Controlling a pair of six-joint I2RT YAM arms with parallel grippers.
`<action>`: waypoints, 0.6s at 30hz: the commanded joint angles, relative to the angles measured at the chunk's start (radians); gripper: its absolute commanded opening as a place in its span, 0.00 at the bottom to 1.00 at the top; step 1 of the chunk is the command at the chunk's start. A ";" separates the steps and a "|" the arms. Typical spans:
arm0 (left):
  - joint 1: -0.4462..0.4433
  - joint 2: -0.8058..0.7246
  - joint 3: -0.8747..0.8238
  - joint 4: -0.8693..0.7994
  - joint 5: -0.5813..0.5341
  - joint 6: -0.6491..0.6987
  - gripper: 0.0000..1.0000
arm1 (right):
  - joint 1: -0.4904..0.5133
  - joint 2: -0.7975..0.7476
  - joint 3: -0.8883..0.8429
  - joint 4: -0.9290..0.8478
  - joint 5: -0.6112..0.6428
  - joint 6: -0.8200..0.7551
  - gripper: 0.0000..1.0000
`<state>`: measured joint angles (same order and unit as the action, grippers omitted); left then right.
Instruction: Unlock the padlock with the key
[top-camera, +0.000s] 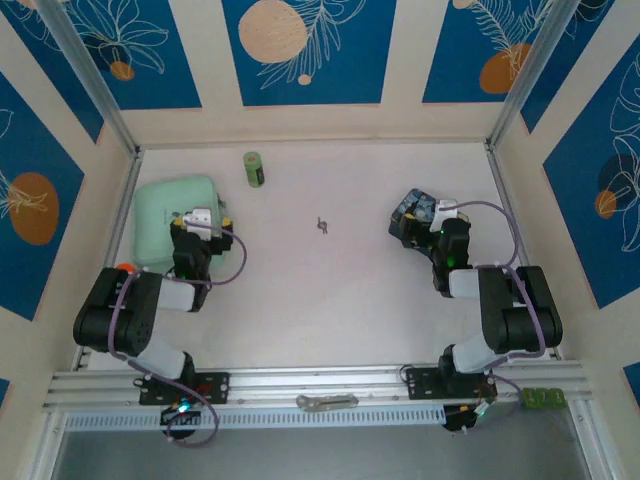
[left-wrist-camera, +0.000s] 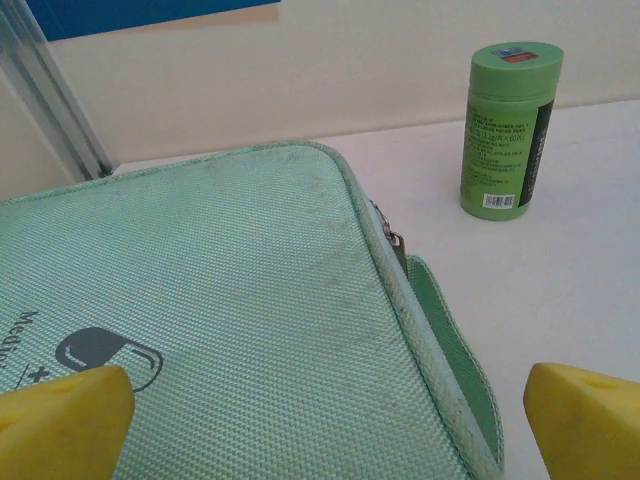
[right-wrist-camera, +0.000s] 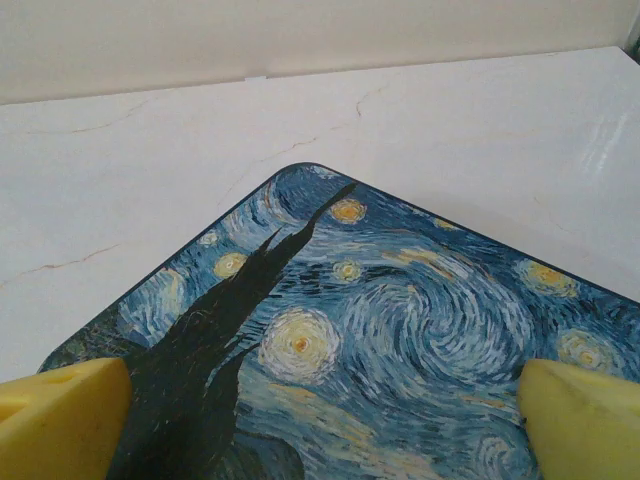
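Padlock (top-camera: 322, 226) lying free, left gripper (left-wrist-camera: 320, 425) gaping empty above green pouch (left-wrist-camera: 220, 300) left of it, right gripper (right-wrist-camera: 320, 425) gaping empty above starry tin (right-wrist-camera: 400, 320) right of it

We are looking at a mint-green zippered pouch (left-wrist-camera: 230, 330) of coarse woven cloth, matt, and a green cylindrical plastic bottle (left-wrist-camera: 508, 130) wearing a smooth printed label. A blue starry-painted rectangular tin (right-wrist-camera: 400, 320) is gleaming softly, smooth-lidded, on a pale matt table (right-wrist-camera: 150, 170); a tiny dark grey padlock (top-camera: 322, 226) is showing dull metal.
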<state>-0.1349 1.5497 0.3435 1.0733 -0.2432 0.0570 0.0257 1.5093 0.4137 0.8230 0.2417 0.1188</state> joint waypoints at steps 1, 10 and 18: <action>0.011 0.024 0.008 -0.070 -0.013 -0.006 1.00 | 0.000 0.011 -0.010 0.010 -0.020 0.004 0.99; 0.011 0.023 0.008 -0.067 -0.013 -0.007 1.00 | -0.001 0.012 -0.009 0.010 -0.019 0.005 0.99; 0.011 0.024 0.011 -0.075 -0.011 -0.009 1.00 | -0.010 0.011 -0.006 0.002 -0.041 0.010 0.99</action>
<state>-0.1349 1.5497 0.3454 1.0695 -0.2436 0.0570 0.0193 1.5093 0.4137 0.8230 0.2260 0.1188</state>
